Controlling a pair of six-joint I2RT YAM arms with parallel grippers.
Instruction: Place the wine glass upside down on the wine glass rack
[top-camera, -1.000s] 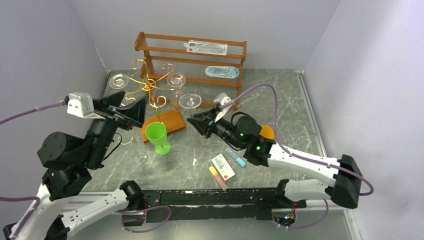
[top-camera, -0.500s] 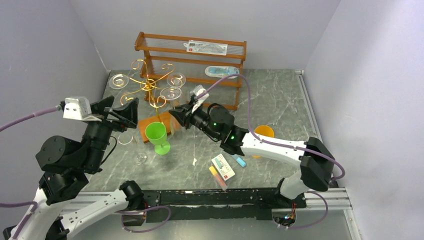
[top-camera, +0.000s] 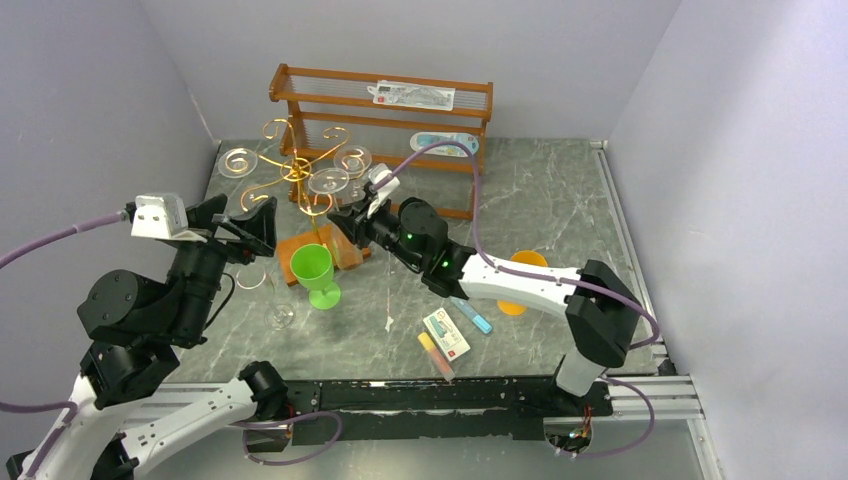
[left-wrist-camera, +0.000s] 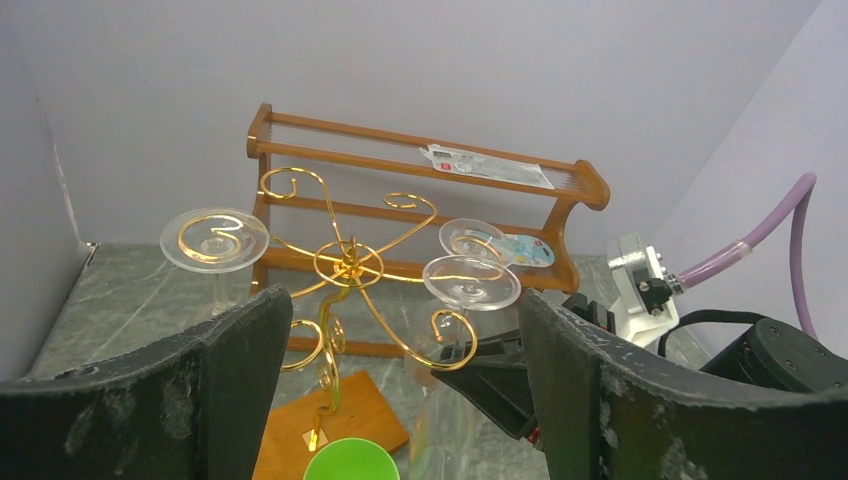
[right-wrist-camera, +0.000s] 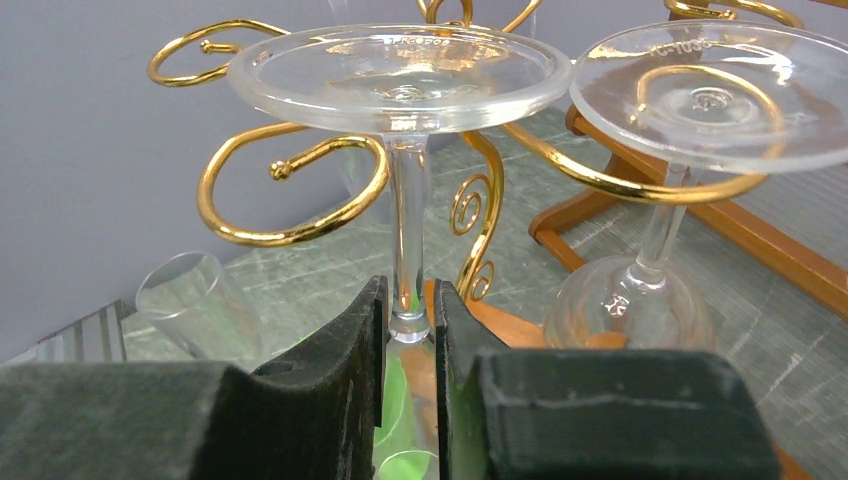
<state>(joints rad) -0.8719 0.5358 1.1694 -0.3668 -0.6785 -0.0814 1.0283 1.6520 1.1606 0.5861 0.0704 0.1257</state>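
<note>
the left gripper hovers at the left of the table, its jaws spread wide with nothing between them, facing the rack from the near-left. just in front of it a clear glass stands on the marble. the wine glass rack stands further back on its wooden base. a hung glass sits foot-up in the far-left curl and a second hung glass in a curl on the right. a green cup stands upright just in front of the base. the wine glass is upside down, foot on top, at the rack's front-right side. its foot is higher than a gold curl and its stem is just right of that curl's open end; whether they touch cannot be told. the right gripper is clamped on the lower stem, a finger pressed to each side, with the bowl below mostly hidden. a two-tier wooden shelf stands behind, and an orange cup stands well to the right.
</note>
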